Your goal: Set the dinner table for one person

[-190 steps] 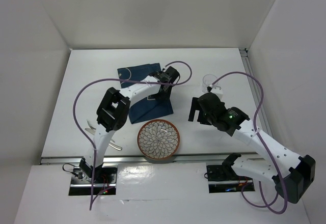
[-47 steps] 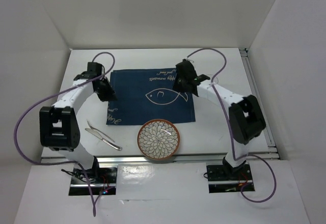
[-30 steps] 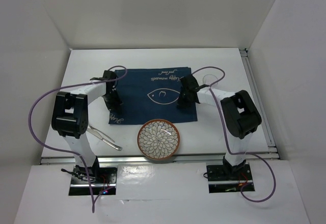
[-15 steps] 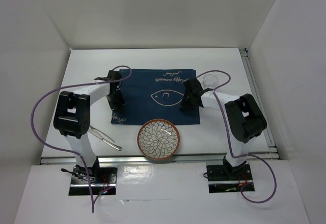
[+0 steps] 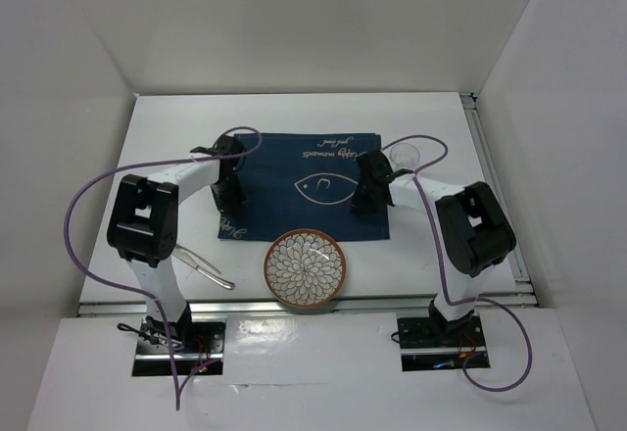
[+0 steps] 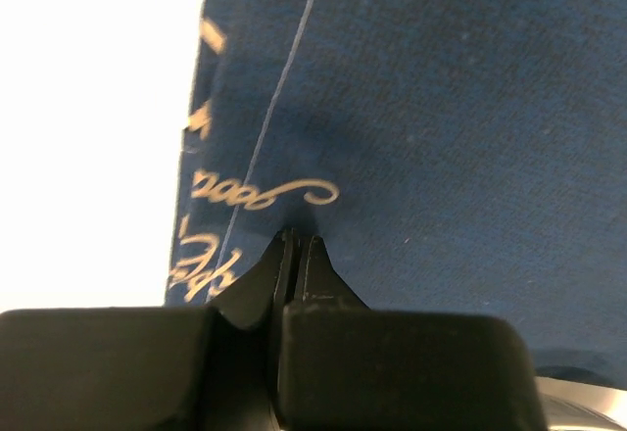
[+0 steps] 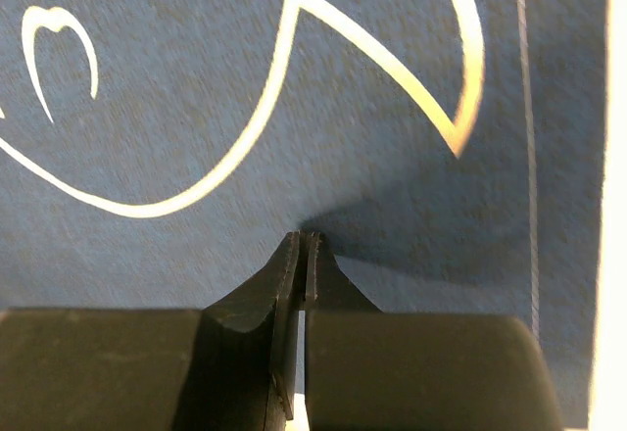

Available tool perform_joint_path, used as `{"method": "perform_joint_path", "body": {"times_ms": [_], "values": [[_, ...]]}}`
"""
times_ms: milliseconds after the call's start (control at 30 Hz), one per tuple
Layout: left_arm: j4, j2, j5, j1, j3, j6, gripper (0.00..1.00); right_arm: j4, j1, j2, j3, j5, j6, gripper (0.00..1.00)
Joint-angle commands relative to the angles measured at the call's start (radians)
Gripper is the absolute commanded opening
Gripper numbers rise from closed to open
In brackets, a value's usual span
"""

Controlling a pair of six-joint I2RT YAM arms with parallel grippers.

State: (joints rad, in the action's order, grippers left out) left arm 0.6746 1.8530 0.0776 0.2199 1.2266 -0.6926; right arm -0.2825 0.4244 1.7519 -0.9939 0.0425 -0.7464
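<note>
The navy placemat [image 5: 294,211] with a white fish drawing lies flat in the middle of the dinner table [image 5: 157,157]. My left gripper [image 5: 228,199] stands on the mat's left part, beside the gold lettering. In the left wrist view it [image 6: 297,235] is shut, its tips pressing on the cloth [image 6: 441,108]. My right gripper [image 5: 367,199] stands on the mat's right part, next to the fish's tail. It [image 7: 306,235] is shut the same way, tips pressing on the cloth [image 7: 147,137]. Bare table shows left of the mat [image 6: 88,108].
A patterned bowl [image 5: 305,269] sits just in front of the mat's near edge. Metal cutlery [image 5: 201,264] lies at the near left. A clear glass [image 5: 402,157] stands by the mat's far right corner. An aluminium rail [image 5: 294,304] runs along the near edge.
The folded mat has been spread flat. Over the last second both grippers and the mat have slid a little to the right, toward the glass.
</note>
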Motion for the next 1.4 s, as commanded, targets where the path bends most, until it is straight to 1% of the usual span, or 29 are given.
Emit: {"method": "perform_joint_path", "body": {"times_ms": [0,67,100,133,167,200,233,267,333,400,433,467,500,533,567,600,633,667,733,767,867,933,967,1033,1167,1233,1333,1367], "values": [[0.118,-0.018,0.105,0.018,0.08,-0.025,0.07,-0.067,-0.004,-0.078,0.012,0.036,0.022,0.0],[0.15,-0.041,0.135,0.027,0.134,-0.025,0.1,-0.076,-0.004,-0.104,0.002,0.036,0.032,0.03],[0.164,-0.072,0.136,0.038,0.151,-0.025,0.15,-0.086,-0.004,-0.135,-0.014,0.036,0.041,0.06],[0.186,-0.09,0.146,0.047,0.175,-0.025,0.19,-0.086,-0.004,-0.15,-0.023,0.027,0.059,0.15],[0.186,-0.109,0.146,0.047,0.185,-0.025,0.29,-0.086,-0.004,-0.167,-0.043,0.026,0.068,0.21],[0.2,-0.147,0.146,0.058,0.195,-0.016,0.35,-0.086,-0.004,-0.199,-0.055,0.017,0.079,0.27],[0.2,-0.167,0.137,0.058,0.206,-0.006,0.45,-0.086,-0.004,-0.215,-0.07,0.005,0.097,0.39],[0.212,-0.187,0.137,0.07,0.206,-0.005,0.47,-0.099,-0.004,-0.229,-0.103,0.005,0.107,0.42],[0.212,-0.256,0.113,0.079,0.194,0.013,0.56,-0.11,0.005,-0.273,-0.133,-0.007,0.133,0.47],[0.155,-0.31,0.018,0.09,0.119,0.03,0.58,-0.136,0.016,-0.323,-0.155,-0.018,0.143,0.53],[0.131,-0.374,-0.017,0.105,0.078,0.041,0.58,-0.136,0.016,-0.344,-0.167,-0.018,0.144,0.55],[0.105,-0.408,-0.085,0.117,-0.017,0.032,0.58,-0.147,0.016,-0.362,-0.167,-0.027,0.144,0.56],[0.042,-0.443,-0.117,0.146,-0.069,0.031,0.58,-0.147,0.016,-0.382,-0.157,-0.027,0.144,0.61],[0.013,-0.48,-0.134,0.163,-0.122,0.013,0.6,-0.158,0.016,-0.422,-0.157,-0.027,0.144,0.63],[-0.01,-0.551,-0.143,0.177,-0.218,-0.017,0.66,-0.158,0.016,-0.44,-0.143,-0.027,0.144,0.63],[-0.036,-0.584,-0.144,0.188,-0.264,-0.03,0.76,-0.168,0.025,-0.457,-0.125,-0.027,0.144,0.67],[-0.091,-0.615,-0.16,0.197,-0.306,-0.039,0.81,-0.179,0.025,-0.492,-0.124,-0.027,0.133,0.69],[-0.118,-0.642,-0.211,0.197,-0.372,-0.05,0.86,-0.179,0.025,-0.506,-0.109,-0.027,0.133,0.69],[-0.17,-0.692,-0.251,0.211,-0.415,-0.059,0.9,-0.205,0.025,-0.54,-0.088,-0.027,0.124,0.7],[-0.187,-0.701,-0.278,0.211,-0.452,-0.074,0.9,-0.205,0.025,-0.549,-0.088,-0.027,0.124,0.7],[-0.234,-0.71,-0.302,0.252,-0.513,-0.116,0.88,-0.228,0.025,-0.562,-0.077,-0.027,0.124,0.71],[-0.253,-0.7,-0.302,0.275,-0.542,-0.125,0.82,-0.238,0.025,-0.572,-0.068,-0.027,0.124,0.71],[-0.266,-0.699,-0.302,0.276,-0.564,-0.134,0.81,-0.238,0.025,-0.583,-0.068,-0.027,0.124,0.72],[-0.279,-0.699,-0.302,0.297,-0.576,-0.134,0.81,-0.247,0.025,-0.583,-0.068,-0.027,0.124,0.72],[-0.334,-0.713,-0.315,0.306,-0.612,-0.134,0.81,-0.247,0.025,-0.592,-0.068,-0.027,0.124,0.73],[-0.36,-0.675,-0.315,0.306,-0.64,-0.134,0.78,-0.247,0.025,-0.592,-0.068,-0.027,0.124,0.73],[-0.412,-0.653,-0.34,0.306,-0.682,-0.125,0.69,-0.247,0.025,-0.592,-0.068,-0.036,0.124,0.73],[-0.456,-0.644,-0.352,0.306,-0.694,-0.125,0.68,-0.247,0.025,-0.592,-0.068,-0.036,0.124,0.73]]}}
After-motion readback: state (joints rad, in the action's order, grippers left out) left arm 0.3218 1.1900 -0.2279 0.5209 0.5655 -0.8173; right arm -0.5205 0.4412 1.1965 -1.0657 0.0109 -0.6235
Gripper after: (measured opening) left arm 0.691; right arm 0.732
